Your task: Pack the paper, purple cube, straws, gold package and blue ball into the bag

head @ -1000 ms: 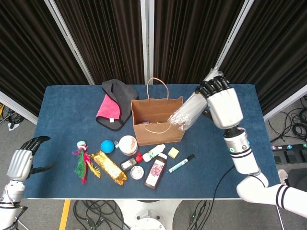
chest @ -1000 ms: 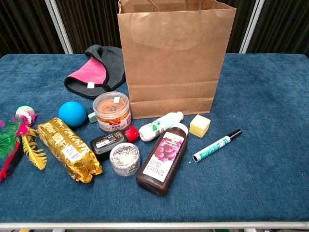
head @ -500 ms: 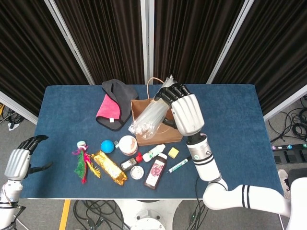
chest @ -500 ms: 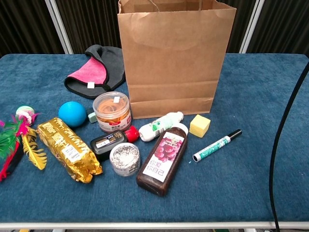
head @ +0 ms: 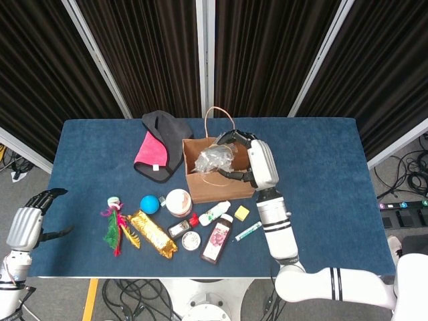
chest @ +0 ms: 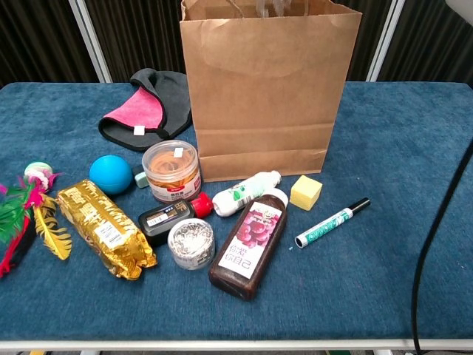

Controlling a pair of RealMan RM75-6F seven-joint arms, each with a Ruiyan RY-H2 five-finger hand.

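Robot lab: black curtains (head: 140, 47), blue-clothed table (head: 321, 154), floor cables (head: 408, 180)

Matt brown paper bag (chest: 270, 89), crinkled glossy gold package (chest: 105, 228), clear plastic straws (head: 214, 156)

the bag (chest: 270, 89) stands upright near the middle of the tabletop (chest: 399, 281), with the cloth (chest: 140, 111) behind and to its left. the right robot hand (head: 257, 164) sits over the bag's open top, the straws (head: 214, 157) in it above the opening. in front of the bag lie the round tub (chest: 171, 171), the small white bottle (chest: 246, 191), the foam cube (chest: 306, 192) and the marker (chest: 331, 222). the ball (chest: 111, 174) lies left of the tub, the gold package (chest: 106, 227) in front of it, the feather toy (chest: 26, 214) further left. the left robot hand (head: 27, 224) hangs off the tabletop's left edge.
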